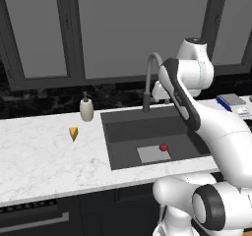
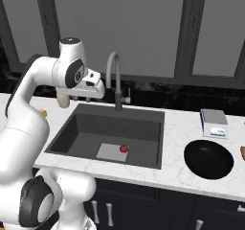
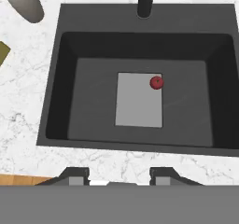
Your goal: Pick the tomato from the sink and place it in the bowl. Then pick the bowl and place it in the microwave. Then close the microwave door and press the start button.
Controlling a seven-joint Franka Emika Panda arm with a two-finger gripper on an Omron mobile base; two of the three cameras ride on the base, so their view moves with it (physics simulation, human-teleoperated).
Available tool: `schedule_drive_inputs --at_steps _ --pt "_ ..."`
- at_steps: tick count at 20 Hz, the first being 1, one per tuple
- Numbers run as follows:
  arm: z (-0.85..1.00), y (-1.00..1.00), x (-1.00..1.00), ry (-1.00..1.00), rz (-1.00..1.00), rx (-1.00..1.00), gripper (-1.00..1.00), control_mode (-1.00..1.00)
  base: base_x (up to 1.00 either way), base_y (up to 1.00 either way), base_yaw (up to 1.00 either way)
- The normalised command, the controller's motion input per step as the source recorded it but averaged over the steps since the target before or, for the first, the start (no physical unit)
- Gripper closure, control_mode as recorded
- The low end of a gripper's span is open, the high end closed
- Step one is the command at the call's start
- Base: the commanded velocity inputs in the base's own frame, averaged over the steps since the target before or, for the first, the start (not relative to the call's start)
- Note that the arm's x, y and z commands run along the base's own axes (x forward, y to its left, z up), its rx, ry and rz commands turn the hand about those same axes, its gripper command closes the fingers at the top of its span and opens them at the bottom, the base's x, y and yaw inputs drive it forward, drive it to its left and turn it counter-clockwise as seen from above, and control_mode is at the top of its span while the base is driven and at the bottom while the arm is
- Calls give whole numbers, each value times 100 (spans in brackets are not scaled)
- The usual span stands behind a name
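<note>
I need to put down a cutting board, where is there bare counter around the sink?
Bare marble lies between the yellow wedge and the sink, and between the sink and the bowl. It is crowded beyond the bowl, by the blue-and-white box.

Even, flat light all round — soft shade inside the dark grey recessed sink (image 3: 140, 50), no glare on the white marble worktop (image 1: 39, 156) — slightly blurry, rendered-looking edges.

No readable text, labels, brands, numbers or signs appear anywhere.
</note>
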Motion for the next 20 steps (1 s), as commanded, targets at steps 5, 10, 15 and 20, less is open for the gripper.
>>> schedule_drive_inputs --at_steps 5,10,15,20 --pt "0 0 -7 -3 0 0 -100 -100 0 0 0" --pt "-38 -51 -28 -9 0 10 -100 -100 0 0 0" --pt "-60 -96 -54 -7 0 22 -100 -100 0 0 0" --pt "-50 -40 1 1 0 3 -100 -100 0 0 0"
